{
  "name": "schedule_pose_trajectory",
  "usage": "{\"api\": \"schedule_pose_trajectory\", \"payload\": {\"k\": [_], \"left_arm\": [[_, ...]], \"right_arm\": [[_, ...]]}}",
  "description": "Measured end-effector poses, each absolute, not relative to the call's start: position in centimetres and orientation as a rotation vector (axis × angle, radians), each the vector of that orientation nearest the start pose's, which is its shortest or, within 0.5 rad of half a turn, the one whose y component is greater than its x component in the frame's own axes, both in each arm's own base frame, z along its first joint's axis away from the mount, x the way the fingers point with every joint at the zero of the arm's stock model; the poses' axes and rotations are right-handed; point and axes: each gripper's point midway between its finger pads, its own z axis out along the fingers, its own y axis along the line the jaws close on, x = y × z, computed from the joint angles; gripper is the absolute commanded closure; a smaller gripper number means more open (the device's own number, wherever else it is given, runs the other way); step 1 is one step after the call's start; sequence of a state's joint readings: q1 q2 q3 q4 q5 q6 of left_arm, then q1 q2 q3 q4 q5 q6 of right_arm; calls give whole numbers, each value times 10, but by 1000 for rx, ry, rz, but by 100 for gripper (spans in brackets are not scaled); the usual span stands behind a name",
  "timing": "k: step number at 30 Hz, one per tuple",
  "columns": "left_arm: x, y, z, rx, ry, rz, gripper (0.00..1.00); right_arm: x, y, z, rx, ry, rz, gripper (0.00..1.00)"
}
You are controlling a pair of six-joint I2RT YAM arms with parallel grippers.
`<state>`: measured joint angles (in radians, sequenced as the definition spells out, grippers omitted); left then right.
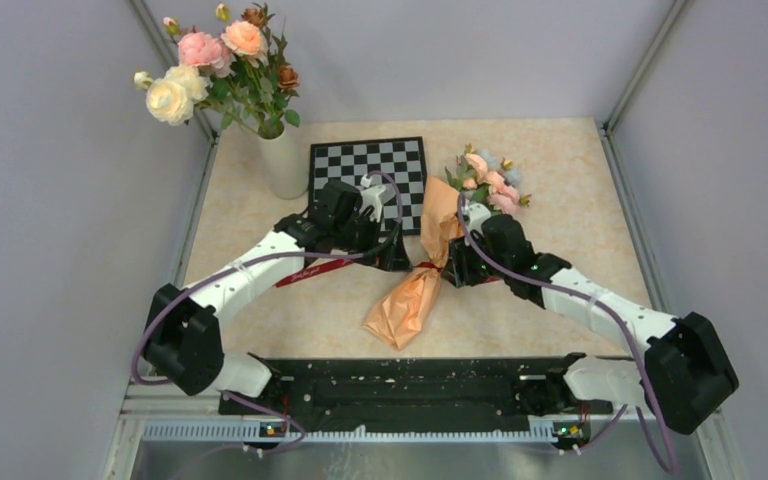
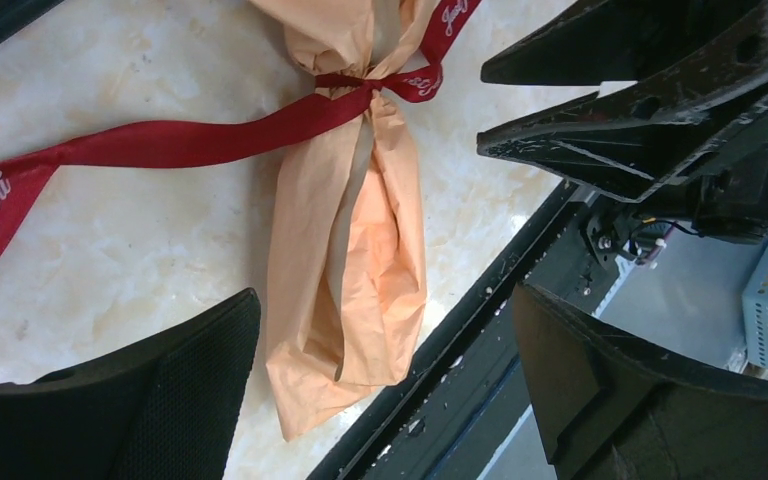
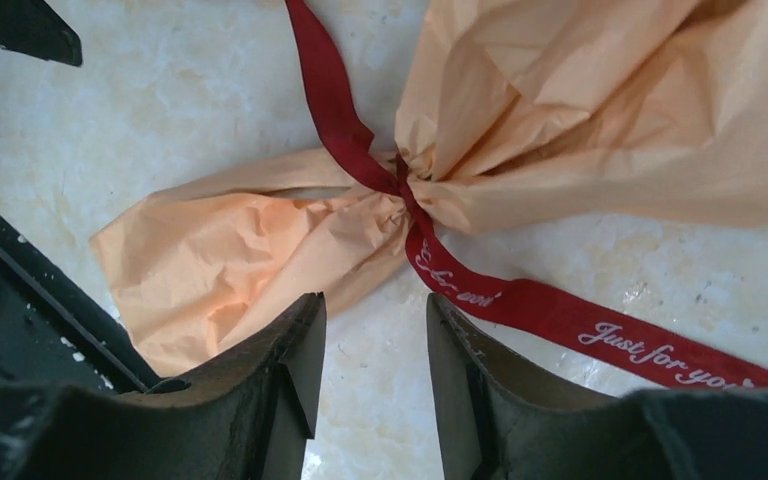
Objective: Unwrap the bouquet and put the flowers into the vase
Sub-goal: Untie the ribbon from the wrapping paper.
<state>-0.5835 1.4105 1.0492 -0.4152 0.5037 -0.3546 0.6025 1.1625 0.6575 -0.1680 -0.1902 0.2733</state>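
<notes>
Untying comes first, and by the look of things that step is in hand: the bouquet (image 1: 410,300) lies flat in the middle of the worktop (image 1: 580,200). Its pinched paper tail points at the near edge, and the flowers (image 1: 488,180) stick out of the far end, toward the far right corner. The dark red ribbon (image 1: 315,270) is knotted around the paper's waist, so nothing is unwrapped yet.

The right gripper (image 3: 375,310) hovers low just beside the knot (image 3: 400,185), on the bouquet's right side. Its fingers (image 3: 460,370) stand a narrow gap apart with only bare worktop between them, so they grasp nothing. One ribbon tail (image 3: 560,315) runs past just off the outer finger.

The left gripper (image 2: 385,300) sits on the bouquet's left side with its fingers spread fully and nothing in them. The other ribbon tail (image 2: 180,140) stretches flat across the worktop on that side.

The next move seems to call for catching a ribbon tail rather than the paper. From here the right gripper would need a small shift sideways to straddle the tail, then to pinch it and draw it away from the knot. The other arm would hold the wrap down so the whole bundle does not slide.

The vase (image 1: 282,160) stands well apart in the far left corner, beside the chessboard (image 1: 365,170), and already holds large roses (image 1: 205,60).
</notes>
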Motion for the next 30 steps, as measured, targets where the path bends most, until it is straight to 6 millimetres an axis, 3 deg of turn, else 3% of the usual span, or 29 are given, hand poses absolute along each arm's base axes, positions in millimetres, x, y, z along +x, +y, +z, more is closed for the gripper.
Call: {"api": "schedule_pose_trajectory", "payload": {"k": [7,15,30], "left_arm": [[247,-266,147,534,2463,-919,5],[245,-265,124,547,2541,-895,14],[237,-267,96,545,2655,-911,30]], "right_arm": [[260,237,116,-593,2232,593,71],[266,234,86,-634,2298,516,72],[273,242,71,-643,2305,475,79]]}}
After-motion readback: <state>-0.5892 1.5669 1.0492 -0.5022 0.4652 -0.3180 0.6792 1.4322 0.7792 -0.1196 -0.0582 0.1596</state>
